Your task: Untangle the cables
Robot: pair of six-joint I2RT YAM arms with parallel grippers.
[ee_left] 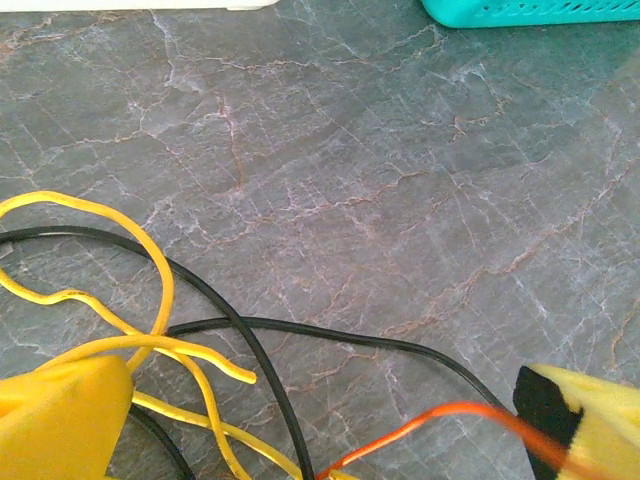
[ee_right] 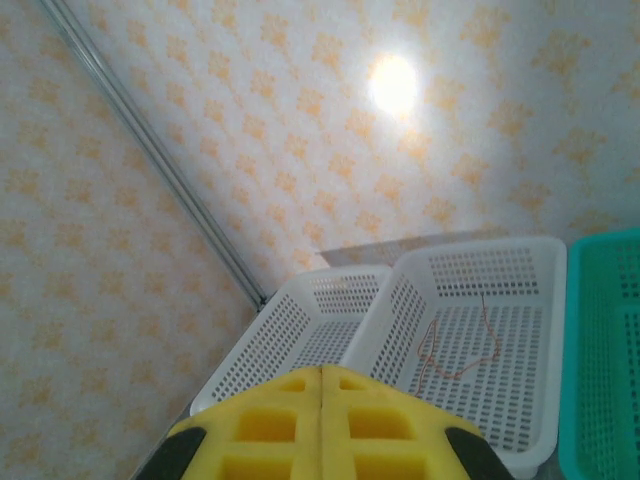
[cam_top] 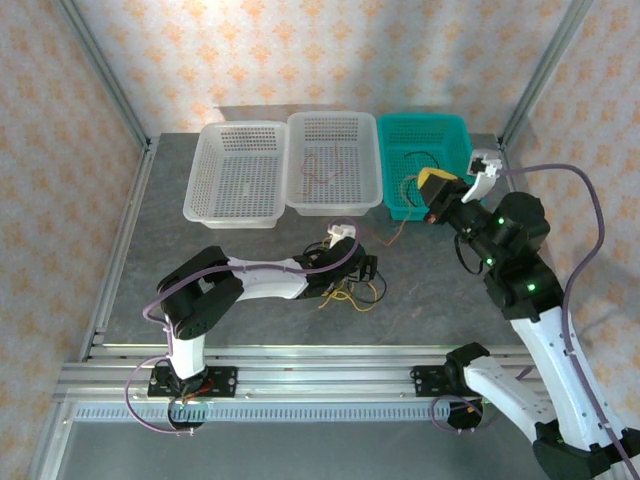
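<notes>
— Entry one: left gripper [ee_left: 325,382]?
— Fingers spread wide, low over the cables [cam_top: 350,290]: yellow, black and orange-red strands tangled on the table [cam_top: 440,305].
— Entry two: right gripper [ee_right: 322,378]?
— Pads pressed together, raised at the teal basket [cam_top: 425,119]. A reddish cable [cam_top: 325,166] lies in the middle white basket [cam_top: 333,118].

Walls [cam_top: 330,50]: 3 sides, cream wallpaper w/ orange floral repeat.
Posts [cam_top: 106,70]: 2 metal uprights, rear corners.
Table [cam_top: 250,325]: grey marble-look top, thin pale veins.
Rail [cam_top: 330,380]: metal, along near edge.
Light: 1 bright glare spot [ee_right: 393,85] on wall.
</notes>
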